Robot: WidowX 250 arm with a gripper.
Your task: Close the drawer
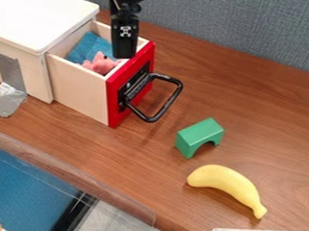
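Nearest: yellow toy banana [227, 181] on the wood-grain tabletop [260, 117], curved, stem end toward the near right. Beyond it, a green arch block [199, 133], apart from the drawer and to the right of it.

Next, the black loop handle [170, 102], jutting right from the red drawer front [114, 100]. Drawer [82, 89] stands open, its long axis running from the white-topped cabinet [40, 19] at upper left down toward lower right. Closing should mean a push along that axis, toward upper left.

Black pincer [124, 55] hangs over the open drawer, close by the inner side of the red front. Released or clenched: cannot tell; nor can I tell its height, or whether it touches the rim. Handle lies to its lower right, past the front panel.

So the pincer looks to be on the wrong side for pushing. My judgement: lift clear of the panel, cross to the handle side, come down, then press back toward the cabinet. Lowering too early could catch the panel's top edge; pressing off-centre could make the drawer bind.

Farther in, beside and beyond the pincer: pink plush toy [101, 64], then blue cloth [90, 47], both inside the drawer
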